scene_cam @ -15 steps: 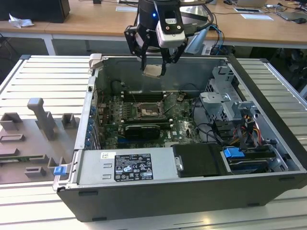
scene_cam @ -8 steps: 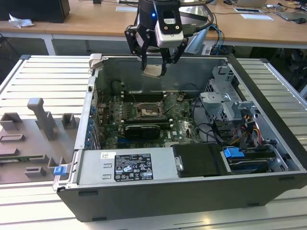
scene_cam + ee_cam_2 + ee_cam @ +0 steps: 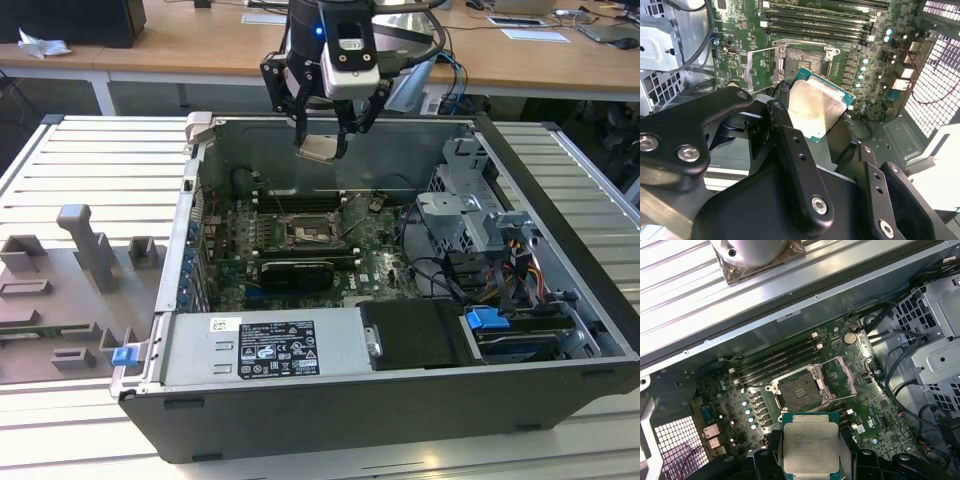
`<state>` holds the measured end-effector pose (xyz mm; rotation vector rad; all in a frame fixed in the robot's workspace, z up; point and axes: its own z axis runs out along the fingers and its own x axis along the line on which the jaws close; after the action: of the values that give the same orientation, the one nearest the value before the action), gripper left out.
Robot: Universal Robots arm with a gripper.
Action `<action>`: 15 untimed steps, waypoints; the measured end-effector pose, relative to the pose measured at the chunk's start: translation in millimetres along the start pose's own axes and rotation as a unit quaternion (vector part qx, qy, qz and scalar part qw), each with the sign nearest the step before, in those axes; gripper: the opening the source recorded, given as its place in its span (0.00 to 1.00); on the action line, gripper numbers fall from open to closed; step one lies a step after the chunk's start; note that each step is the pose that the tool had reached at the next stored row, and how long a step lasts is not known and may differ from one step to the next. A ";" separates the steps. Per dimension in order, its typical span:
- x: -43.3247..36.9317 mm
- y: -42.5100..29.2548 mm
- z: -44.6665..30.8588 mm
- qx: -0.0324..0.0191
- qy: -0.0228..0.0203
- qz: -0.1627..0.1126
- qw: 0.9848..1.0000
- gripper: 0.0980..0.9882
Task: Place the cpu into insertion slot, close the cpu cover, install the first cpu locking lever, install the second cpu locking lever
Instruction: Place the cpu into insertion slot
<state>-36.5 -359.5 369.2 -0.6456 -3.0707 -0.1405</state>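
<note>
Grey moulded fixtures [image 3: 85, 265] lie on the slatted table [image 3: 60, 150] at the exterior view's left, apart from the open computer case [image 3: 330, 430]. Over the case's middle, the end effector [image 3: 320, 140] is clenched on the cpu [image 3: 318, 149]. It pinches two opposite edges, which leaves the underside free for seating. The cpu hangs well above the green motherboard [image 3: 380, 262] and the insertion slot [image 3: 310, 232], touching neither. Its metal lid faces up toward the wrist. The chip is square, so it has no long axis, and its edges sit slightly turned against the slot's rim. The slot's dark centre lies exposed, and the cpu cover [image 3: 754, 67] appears swung open beside it. The drive cage [image 3: 465, 200] stands further right.
</note>
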 end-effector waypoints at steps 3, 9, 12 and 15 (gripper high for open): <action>0.0 0.0 0.0 0.000 -0.001 0.007 1.000 0.49; 0.0 0.0 0.0 0.000 -0.002 0.023 1.000 0.49; 0.0 0.0 0.0 -0.001 -0.003 0.031 1.000 0.49; 0.0 0.0 0.0 -0.001 -0.003 0.038 0.999 0.49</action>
<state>-36.5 -359.5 369.2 -0.7620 -3.0473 -0.1403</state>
